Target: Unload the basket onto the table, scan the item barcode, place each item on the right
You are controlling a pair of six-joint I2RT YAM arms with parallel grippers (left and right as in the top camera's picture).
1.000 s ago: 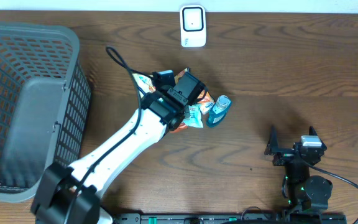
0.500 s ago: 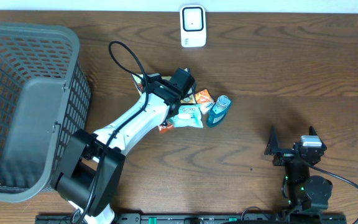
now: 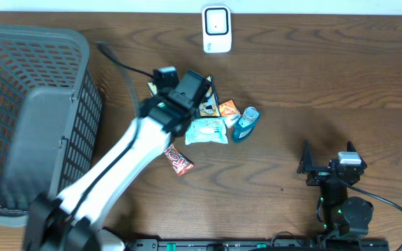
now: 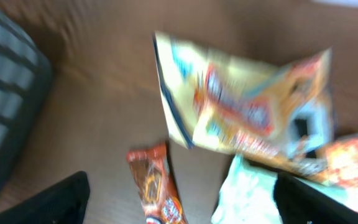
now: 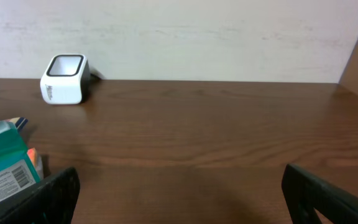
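Surface (image 3: 326, 77) is dark wood grain, smooth, slight sheen. Basket (image 3: 47, 35) is matt grey plastic mesh, scanner (image 3: 216, 29) is glossy white plastic, pale snack wrapper (image 3: 206, 131) is shiny crinkly film.

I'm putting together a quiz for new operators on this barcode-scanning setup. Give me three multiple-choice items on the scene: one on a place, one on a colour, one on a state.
1. Where does the white scanner stand?
A. At the far edge of the table, beyond the snack pile.
B. At the near edge.
C. In the middle of the pile.

2. What colour is the basket?
A. Red.
B. Grey.
C. Blue.

3. How is the left gripper?
A. Shut, with nothing in it.
B. Shut on the scanner.
C. Open, with nothing between its fingers.

Answers:
1. A: the scanner sits at the far edge, apart from the pile.
2. B: its mesh and rim are grey.
3. C: the left wrist view shows both fingers wide apart above the snacks.
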